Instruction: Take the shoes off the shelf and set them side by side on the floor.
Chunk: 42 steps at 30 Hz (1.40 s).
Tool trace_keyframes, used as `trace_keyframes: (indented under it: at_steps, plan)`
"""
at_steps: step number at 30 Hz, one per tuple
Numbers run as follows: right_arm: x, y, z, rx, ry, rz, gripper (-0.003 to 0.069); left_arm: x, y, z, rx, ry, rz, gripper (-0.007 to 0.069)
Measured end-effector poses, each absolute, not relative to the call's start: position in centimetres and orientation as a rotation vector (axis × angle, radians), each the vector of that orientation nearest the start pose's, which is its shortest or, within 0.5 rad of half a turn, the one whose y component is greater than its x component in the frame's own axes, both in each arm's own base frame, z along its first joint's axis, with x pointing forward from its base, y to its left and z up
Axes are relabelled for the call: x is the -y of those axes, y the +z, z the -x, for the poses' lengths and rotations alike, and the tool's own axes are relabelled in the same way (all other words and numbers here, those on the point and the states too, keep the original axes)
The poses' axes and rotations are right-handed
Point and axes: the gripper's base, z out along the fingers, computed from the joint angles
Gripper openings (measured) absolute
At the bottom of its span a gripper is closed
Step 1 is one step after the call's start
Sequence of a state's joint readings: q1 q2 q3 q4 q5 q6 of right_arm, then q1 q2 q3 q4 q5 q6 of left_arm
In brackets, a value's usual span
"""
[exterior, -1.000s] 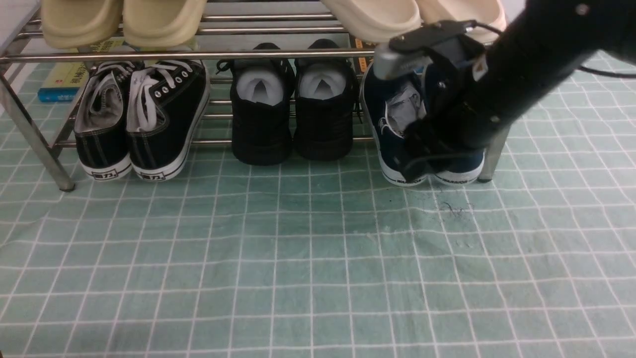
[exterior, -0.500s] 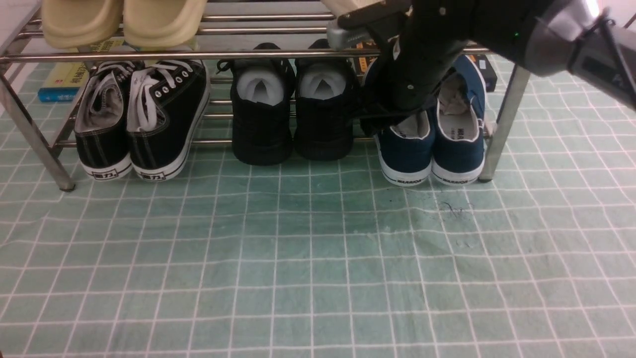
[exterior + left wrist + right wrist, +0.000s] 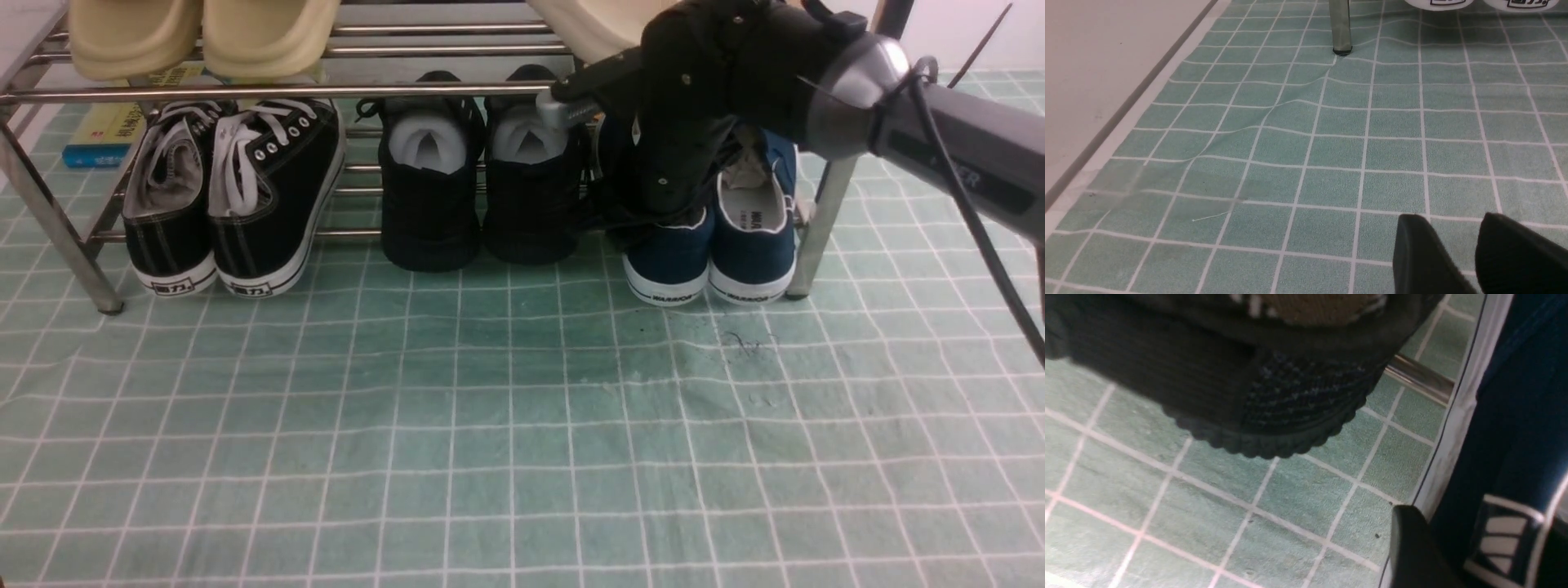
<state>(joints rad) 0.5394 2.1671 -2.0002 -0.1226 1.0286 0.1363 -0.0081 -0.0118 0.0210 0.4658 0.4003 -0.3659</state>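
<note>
The left gripper hovers low over the floor, well in front of the shelf. Its two black fingers stand apart with only green gridded cloth between them, holding nothing.

On the shelf's upper tier, at the far left, sit beige slippers. Below them on the lower tier are black lace-up sneakers with white laces, heels toward the near side. A yellow-and-blue book lies on the floor behind them. In the middle stand all-black shoes with white stuffing.

Just beside these, at the right end of the lower tier, the navy slip-ons sit side by side, heels near, next to the shelf's right leg. The right gripper reaches down at the left shoe of this pair, and its wrist hides that shoe's opening. In the right wrist view, one finger lies against the outside of the navy shoe's white-edged side wall. Whether the fingers are clamped on that wall cannot be told.
</note>
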Motion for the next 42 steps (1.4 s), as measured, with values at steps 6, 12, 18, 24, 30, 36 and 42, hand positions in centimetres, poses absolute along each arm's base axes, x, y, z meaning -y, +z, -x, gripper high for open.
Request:
trace_keyframes:
  at_steps: [6, 12, 18, 24, 30, 36, 42]
  plan:
    - [-24.2, 25.7, -41.7, -2.611, 0.089, 0.572, 0.0069, -1.6, 17.5, -5.2, -1.854, 0.204, 0.052, 0.0242]
    - [-23.7, 27.4, -40.4, -2.67, 0.117, 0.561, 0.0031, -1.6, 17.5, -5.2, -1.854, 0.204, 0.052, 0.0242]
    - [-23.3, 29.6, -39.4, -2.656, 0.15, 0.552, 0.0031, -1.6, 17.5, -5.2, -1.854, 0.204, 0.052, 0.0242]
    - [-23.0, 30.7, -38.9, -2.65, 0.156, 0.549, 0.0031, -1.6, 17.5, -5.2, -1.854, 0.204, 0.052, 0.0242]
    - [-23.1, 31.8, -37.3, -2.696, 0.137, 0.613, 0.0031, -1.6, 17.5, -5.2, -1.854, 0.204, 0.052, 0.0242]
    - [-24.5, 33.7, -35.2, -2.646, 0.174, 0.676, 0.0031, -1.6, 17.5, -5.2, -1.854, 0.204, 0.052, 0.0242]
    - [-24.6, 35.7, -33.8, -2.61, 0.251, 0.679, 0.0031, -1.6, 17.5, -5.2, -1.854, 0.204, 0.052, 0.0242]
